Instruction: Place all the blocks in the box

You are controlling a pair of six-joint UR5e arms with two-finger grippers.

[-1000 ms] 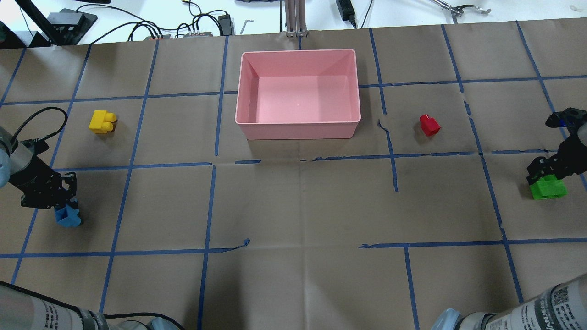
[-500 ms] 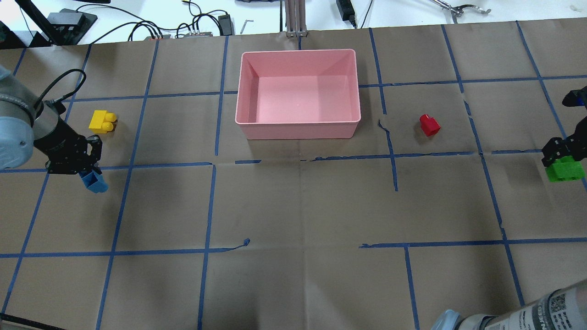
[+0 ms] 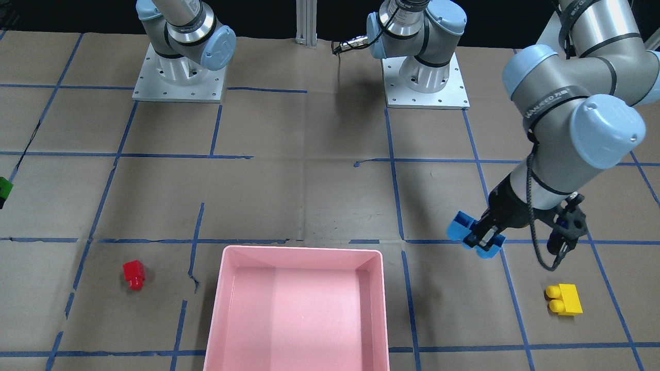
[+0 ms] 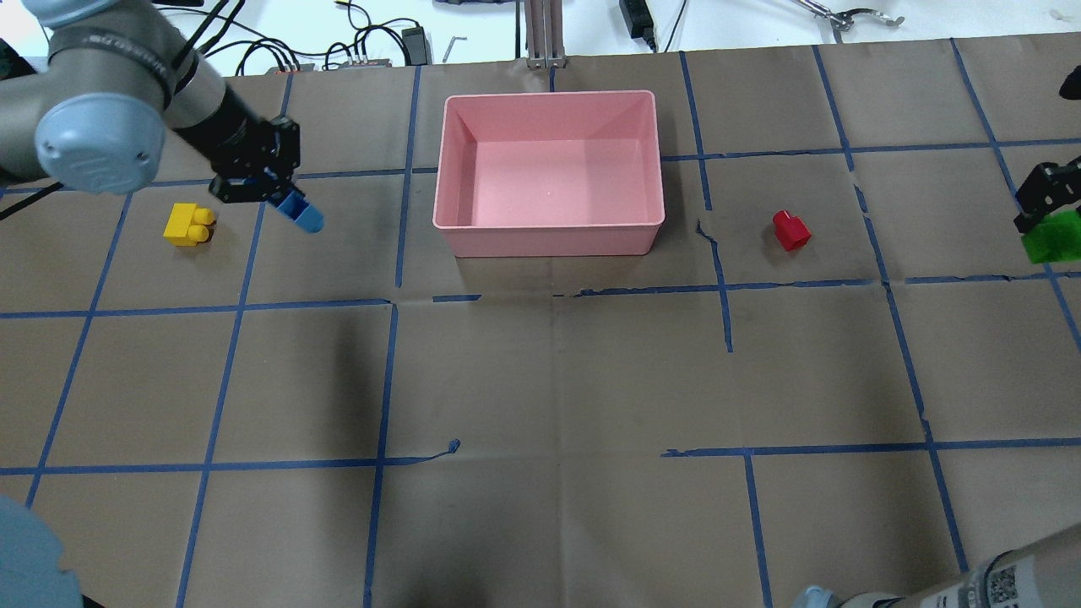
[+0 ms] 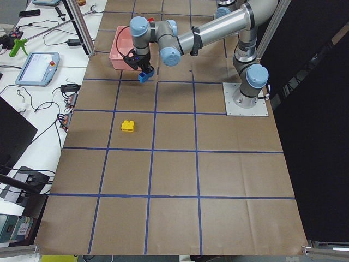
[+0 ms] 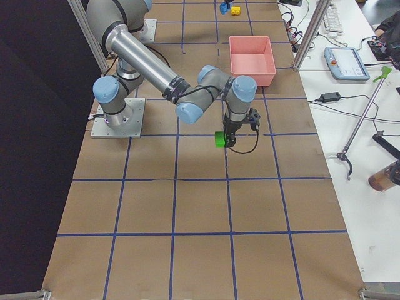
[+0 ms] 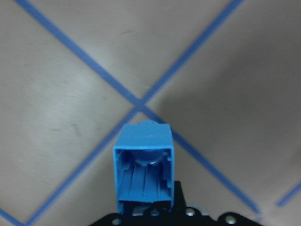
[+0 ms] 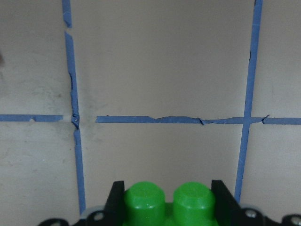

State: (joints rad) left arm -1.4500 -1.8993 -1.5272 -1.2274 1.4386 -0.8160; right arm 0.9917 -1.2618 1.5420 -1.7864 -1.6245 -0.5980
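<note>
Both arms have lifted and swung toward the box (image 4: 549, 241). The left pincer (image 4: 285, 201), pinching the blue block (image 4: 304, 218), is now near its left wall. The right pincer (image 4: 1040, 218), pinching the green block (image 4: 1051, 241), is well off to its right. Drops look close, while the yellow block (image 4: 187, 225) and red block (image 4: 791, 230) wait either side.

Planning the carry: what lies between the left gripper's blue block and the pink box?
Only bare paper with one blue tape line between blue block and box, overhead view.
</note>
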